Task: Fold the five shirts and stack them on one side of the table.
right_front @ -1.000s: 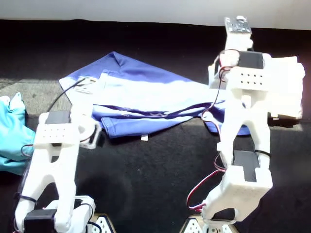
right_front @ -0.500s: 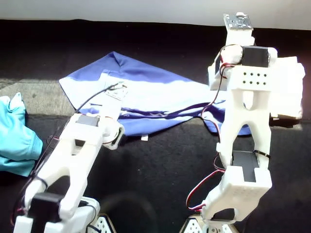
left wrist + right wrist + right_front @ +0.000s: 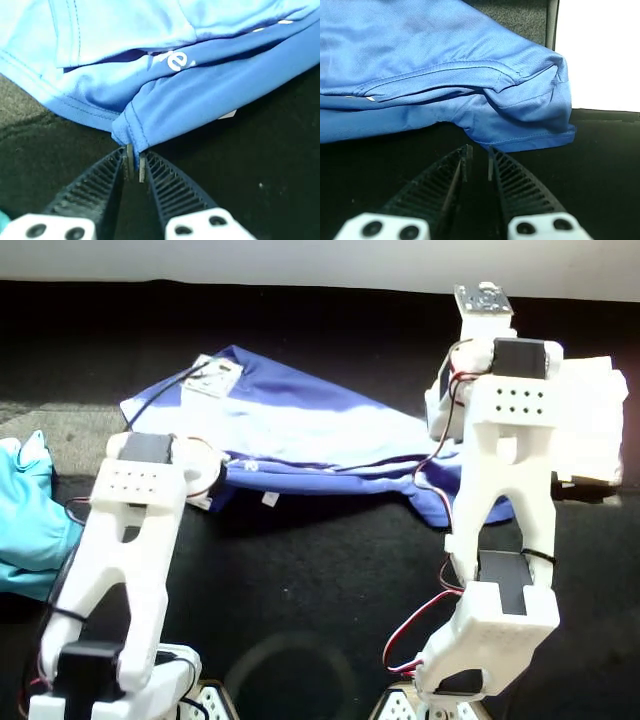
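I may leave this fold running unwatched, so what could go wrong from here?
The left gripper pinches, at its tips, only a small tuck of hem on the blue shirt, so a pull may slip it free. The right gripper has no cloth between its slightly parted jaws; the hem lies just ahead. If only the left lifts, the shirt may drag and bunch.

Black table, blue shirt, bunched turquoise shirt

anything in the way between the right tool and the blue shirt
Nothing visible. The right tool sits with its jaws slightly apart, just short of the hem of the blue shirt, with bare black table between them.
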Controlling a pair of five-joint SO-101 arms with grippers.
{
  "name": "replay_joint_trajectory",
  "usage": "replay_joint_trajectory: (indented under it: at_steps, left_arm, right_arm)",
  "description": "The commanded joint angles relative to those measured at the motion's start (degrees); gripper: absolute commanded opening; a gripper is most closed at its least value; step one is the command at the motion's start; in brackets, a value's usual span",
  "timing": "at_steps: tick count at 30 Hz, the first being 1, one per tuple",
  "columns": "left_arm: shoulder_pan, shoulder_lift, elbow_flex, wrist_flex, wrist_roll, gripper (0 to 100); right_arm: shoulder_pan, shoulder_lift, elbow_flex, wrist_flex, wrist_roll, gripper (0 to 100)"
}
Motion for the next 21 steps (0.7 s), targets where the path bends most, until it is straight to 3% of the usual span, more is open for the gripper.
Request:
replay_joint_trajectory:
  at_steps: [1,5,8,14,21]
  left_arm:
    - [-0.57,-4.44,-7.08,12.57,0.0,1]
    - [-0.57,-4.7,-10.59,25.05,-0.09,1]
    - [-0.4,-4.62,-8.4,28.75,-1.49,1]
    - [-0.84,-4.62,3.74,23.82,-11.43,2]
    - [-7.52,-4.7,3.91,12.57,-11.6,25]
  right_arm:
    - [-0.57,-0.84,0.4,0.04,1.05,6.0]
    - [-0.57,-4.53,2.86,0.13,4.31,6.0]
    - [-0.84,-10.07,9.01,-1.36,6.42,6.0]
    - [-1.1,-19.74,31.16,-11.82,7.65,6.0]
    - [-1.89,-29.49,58.07,-28.62,7.65,6.0]
